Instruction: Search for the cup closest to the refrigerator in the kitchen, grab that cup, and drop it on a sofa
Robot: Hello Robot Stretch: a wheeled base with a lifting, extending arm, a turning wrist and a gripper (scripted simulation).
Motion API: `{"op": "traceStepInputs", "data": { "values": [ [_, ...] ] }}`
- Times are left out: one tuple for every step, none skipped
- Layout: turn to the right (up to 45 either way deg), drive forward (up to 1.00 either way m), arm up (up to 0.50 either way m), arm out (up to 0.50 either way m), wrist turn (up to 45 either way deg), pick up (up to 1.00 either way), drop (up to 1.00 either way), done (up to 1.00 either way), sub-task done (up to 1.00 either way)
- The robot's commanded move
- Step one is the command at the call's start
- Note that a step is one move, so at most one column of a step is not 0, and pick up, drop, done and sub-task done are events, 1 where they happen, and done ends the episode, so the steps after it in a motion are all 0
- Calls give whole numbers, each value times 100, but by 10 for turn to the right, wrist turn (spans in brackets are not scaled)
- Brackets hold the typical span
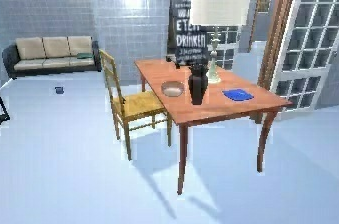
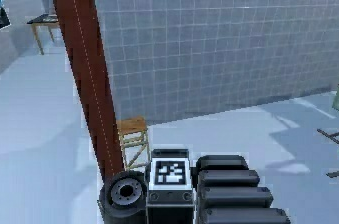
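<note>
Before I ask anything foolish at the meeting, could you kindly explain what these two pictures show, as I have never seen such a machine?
This is a wheeled robot with one extending arm and a two-finger gripper, rendered in a simulated house. The forward view looks ahead from the robot. A wooden table bears a dark vase, a bowl, a flat blue thing and a lamp. A chair stands beside it and a sofa by the far wall. The arm side view looks out sideways from the robot's body. At its bottom edge sit the dark arm, a white marker square and the gripper. I cannot make out its fingers, so I cannot tell whether it holds anything. Beyond stand a red-brown post, a tiled wall and a far wooden seat.
</note>
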Motion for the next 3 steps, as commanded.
{"op": "traceStepInputs", "data": {
  "values": [
    [-210, 0, 0, 0, 0, 0, 0, 0, 0],
    [0, 5, 0, 0, 0, 0, 0, 0, 0],
    [390, 0, 0, 0, 0, 0, 0, 0, 0]
  ]
}}
